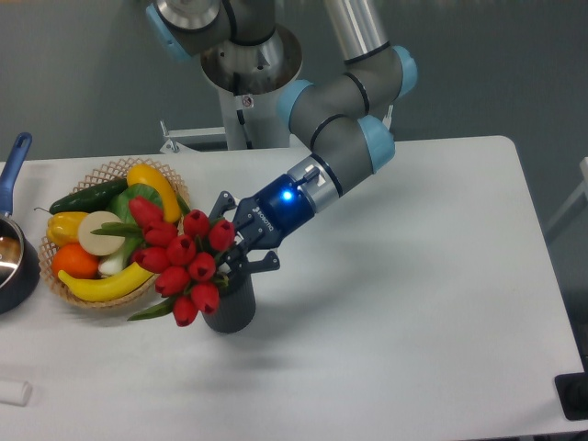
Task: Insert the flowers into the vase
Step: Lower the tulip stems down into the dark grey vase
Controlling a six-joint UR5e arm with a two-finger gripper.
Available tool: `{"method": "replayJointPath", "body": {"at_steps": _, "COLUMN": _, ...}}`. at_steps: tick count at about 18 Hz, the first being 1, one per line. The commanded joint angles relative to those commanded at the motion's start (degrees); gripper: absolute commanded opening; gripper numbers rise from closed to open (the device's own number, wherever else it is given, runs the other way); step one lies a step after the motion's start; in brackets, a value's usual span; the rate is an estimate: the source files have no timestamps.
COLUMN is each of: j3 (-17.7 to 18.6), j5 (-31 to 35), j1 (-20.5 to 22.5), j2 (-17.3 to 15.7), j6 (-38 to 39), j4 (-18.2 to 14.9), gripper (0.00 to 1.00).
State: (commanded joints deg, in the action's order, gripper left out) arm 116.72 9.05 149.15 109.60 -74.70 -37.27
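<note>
One gripper (241,244), printed lettering ROBOTIQ, flowers (180,258), vase (230,307)

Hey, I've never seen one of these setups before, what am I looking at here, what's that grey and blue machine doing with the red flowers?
This is a single picture from a fixed camera looking down at a white table. The grey and blue machine is a robot arm; the dark two-finger gripper at its end grasps a bunch of red tulip buds with green leaves. The bunch leans left over a small dark grey ribbed vase; the stems are hidden, so I cannot tell how far they are in. Beside it a round wicker basket holds fruit and vegetables. At the left edge sits a dark pot with a blue handle.
</note>
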Motion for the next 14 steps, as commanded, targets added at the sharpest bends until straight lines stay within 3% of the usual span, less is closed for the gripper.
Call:
{"method": "replayJointPath", "body": {"at_steps": 6, "j3": 0.1, "j5": 0.0, "j1": 0.6, "j2": 0.0, "j6": -0.5, "j4": 0.0, "gripper": 0.39}}
{"method": "replayJointPath", "body": {"at_steps": 10, "j3": -0.2, "j5": 0.0, "j1": 0.7, "j2": -0.1, "j6": -0.8, "j4": 0.1, "gripper": 0.57}}
{"method": "replayJointPath", "body": {"at_steps": 13, "j3": 0.1, "j5": 0.0, "j1": 1.0, "j2": -0.2, "j6": -2.0, "j4": 0.0, "gripper": 0.61}}
{"method": "replayJointPath", "body": {"at_steps": 14, "j3": 0.0, "j5": 0.0, "j1": 1.0, "j2": -0.2, "j6": -2.1, "j4": 0.0, "gripper": 0.73}}
